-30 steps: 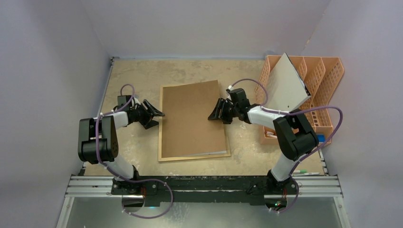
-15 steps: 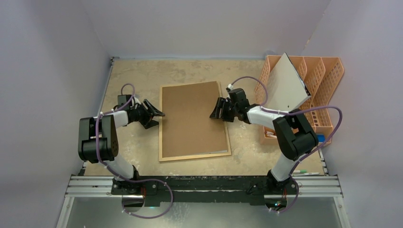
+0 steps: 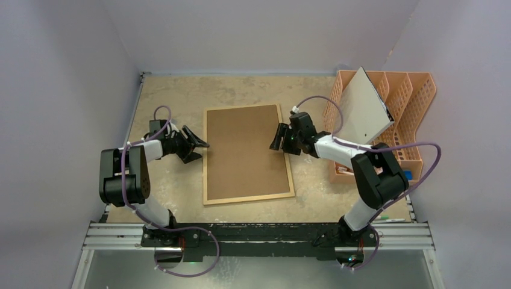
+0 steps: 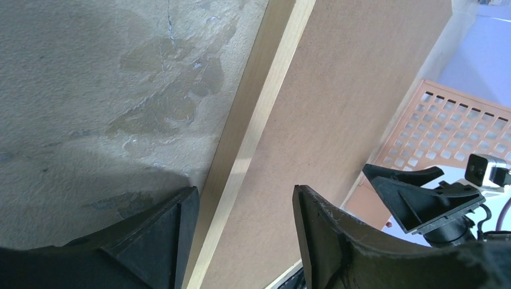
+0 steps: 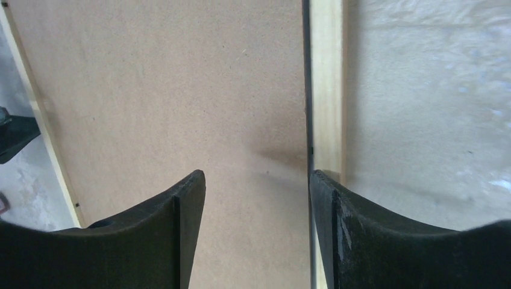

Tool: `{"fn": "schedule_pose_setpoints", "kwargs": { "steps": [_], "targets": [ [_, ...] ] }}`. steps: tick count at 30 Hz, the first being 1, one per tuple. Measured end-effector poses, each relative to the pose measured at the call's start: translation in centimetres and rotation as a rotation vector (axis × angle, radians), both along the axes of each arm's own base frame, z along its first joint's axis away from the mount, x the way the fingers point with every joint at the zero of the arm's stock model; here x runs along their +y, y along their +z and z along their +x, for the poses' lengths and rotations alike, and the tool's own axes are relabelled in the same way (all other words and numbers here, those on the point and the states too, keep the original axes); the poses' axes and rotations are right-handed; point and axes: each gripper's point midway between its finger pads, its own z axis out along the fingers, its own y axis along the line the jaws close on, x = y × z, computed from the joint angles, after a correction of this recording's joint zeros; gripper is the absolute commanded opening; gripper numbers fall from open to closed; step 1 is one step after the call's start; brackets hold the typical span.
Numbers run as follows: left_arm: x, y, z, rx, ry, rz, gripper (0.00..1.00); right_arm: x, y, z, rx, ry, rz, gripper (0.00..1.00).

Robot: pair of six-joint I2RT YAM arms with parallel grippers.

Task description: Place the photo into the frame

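The frame [image 3: 205, 158] lies back-up in the middle of the table, its brown fibreboard back [image 3: 244, 153] lying square inside the light-wood border. The photo is hidden. My left gripper [image 3: 202, 152] is open and empty at the frame's left edge. In the left wrist view the gripper [image 4: 244, 198] straddles the left rail [image 4: 265, 102]. My right gripper [image 3: 275, 138] is open and empty at the frame's right edge. In the right wrist view the gripper [image 5: 256, 180] has one finger over the fibreboard [image 5: 169, 90] and the other over the right rail [image 5: 326, 90].
An orange plastic file rack [image 3: 416, 96] stands at the right with a grey-white board [image 3: 361, 114] leaning in it. A small blue object [image 3: 408, 175] lies by its near end. Walls close the table at the left, back and right.
The fibreboard back, which overlapped the frame's upper right corner and sat skewed, now lies square inside the border. My right gripper has shifted slightly right. The left arm has not moved.
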Motion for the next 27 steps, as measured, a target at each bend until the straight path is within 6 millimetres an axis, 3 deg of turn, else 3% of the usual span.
{"fn": "schedule_pose_setpoints", "kwargs": {
  "steps": [9,14,21,27],
  "targets": [
    [0.1,0.0,-0.2,0.008,-0.011,0.015,0.65,-2.0,2.9,0.4,-0.061,-0.093,-0.041,0.7],
    [0.1,0.1,-0.3,0.013,-0.01,0.019,0.65,-1.9,3.2,0.6,-0.063,-0.093,-0.038,0.67],
    [0.2,0.1,-0.5,0.018,-0.014,0.024,0.64,0.2,3.7,2.3,-0.078,-0.054,0.027,0.55],
    [0.3,0.0,-0.2,0.022,-0.017,0.03,0.63,2.5,3.5,4.9,-0.089,-0.041,0.088,0.54]
  ]
}}
